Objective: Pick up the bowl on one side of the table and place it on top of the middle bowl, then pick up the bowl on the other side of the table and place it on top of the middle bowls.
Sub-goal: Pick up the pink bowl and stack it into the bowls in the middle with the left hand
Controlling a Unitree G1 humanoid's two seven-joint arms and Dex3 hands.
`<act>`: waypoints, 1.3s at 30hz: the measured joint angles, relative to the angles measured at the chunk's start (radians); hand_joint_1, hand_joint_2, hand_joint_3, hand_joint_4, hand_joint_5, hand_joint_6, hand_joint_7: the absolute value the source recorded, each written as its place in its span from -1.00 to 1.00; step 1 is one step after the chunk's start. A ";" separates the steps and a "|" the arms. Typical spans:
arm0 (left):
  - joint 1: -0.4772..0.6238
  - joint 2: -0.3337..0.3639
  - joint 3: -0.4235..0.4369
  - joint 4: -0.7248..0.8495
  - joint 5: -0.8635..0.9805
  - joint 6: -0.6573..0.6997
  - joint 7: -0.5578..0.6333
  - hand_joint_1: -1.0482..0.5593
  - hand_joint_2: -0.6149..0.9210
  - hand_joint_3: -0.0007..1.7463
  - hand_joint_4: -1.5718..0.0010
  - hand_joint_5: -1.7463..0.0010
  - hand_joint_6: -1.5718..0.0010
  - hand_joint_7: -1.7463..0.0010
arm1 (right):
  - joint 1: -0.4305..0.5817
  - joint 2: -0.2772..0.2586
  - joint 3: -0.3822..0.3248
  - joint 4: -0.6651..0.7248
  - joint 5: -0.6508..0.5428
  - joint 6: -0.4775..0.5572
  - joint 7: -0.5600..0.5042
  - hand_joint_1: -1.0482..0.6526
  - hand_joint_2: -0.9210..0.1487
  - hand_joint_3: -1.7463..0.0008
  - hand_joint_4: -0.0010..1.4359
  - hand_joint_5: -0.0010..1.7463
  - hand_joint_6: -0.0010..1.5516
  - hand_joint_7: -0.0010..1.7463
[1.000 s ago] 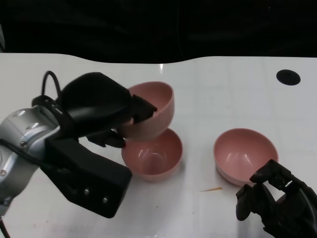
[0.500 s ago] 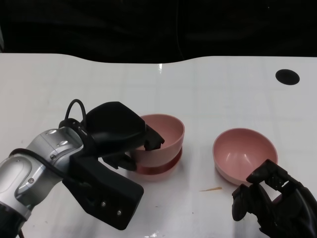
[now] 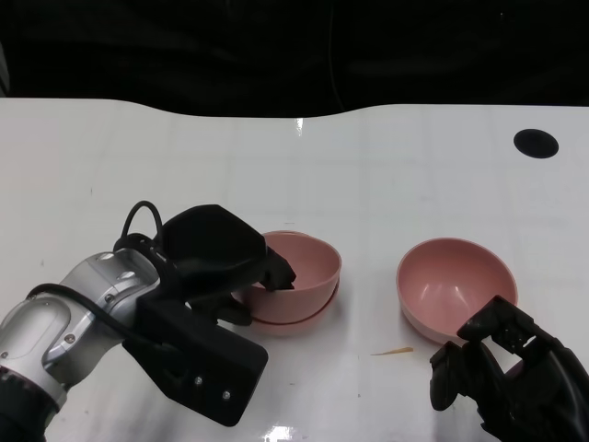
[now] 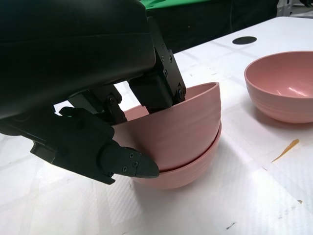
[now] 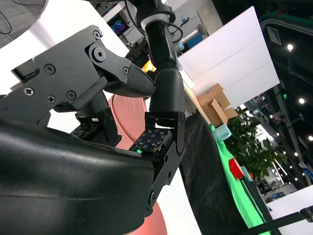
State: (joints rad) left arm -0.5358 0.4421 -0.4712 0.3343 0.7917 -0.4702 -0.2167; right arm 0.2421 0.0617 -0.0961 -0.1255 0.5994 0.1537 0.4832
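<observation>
My left hand [image 3: 216, 253] is letting go of a pink bowl [image 3: 308, 267] at its near-left rim, fingers inside and thumb outside. That bowl sits nested in the middle pink bowl [image 3: 319, 308], of which only a thin band shows underneath. The left wrist view shows the upper bowl [image 4: 181, 132] seated slightly tilted in the lower bowl [image 4: 190, 169], under my left hand [image 4: 98, 73]. A third pink bowl [image 3: 456, 285] stands alone to the right. My right hand [image 3: 511, 378] hovers just in front of it, fingers closed and holding nothing.
A round black hole [image 3: 536, 143] marks the white table [image 3: 184, 157] at the far right. A small orange sliver [image 3: 393, 351] lies between the stack and the right bowl. The table's far edge meets a dark backdrop.
My left hand has lowered the bowl from a tilt above the middle bowl down into it, where it now sits nested. The right hand has barely moved.
</observation>
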 measured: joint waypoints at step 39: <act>-0.005 -0.018 -0.045 0.112 0.141 -0.030 0.270 -0.03 1.00 -0.88 -0.45 0.92 -0.31 0.99 | -0.002 0.000 0.000 0.028 -0.001 -0.028 0.018 0.12 -0.40 -0.14 0.18 0.89 0.12 0.44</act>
State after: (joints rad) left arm -0.5413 0.4245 -0.5160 0.4464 0.9326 -0.4997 0.0534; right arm 0.2405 0.0617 -0.0964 -0.0970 0.5989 0.1261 0.5013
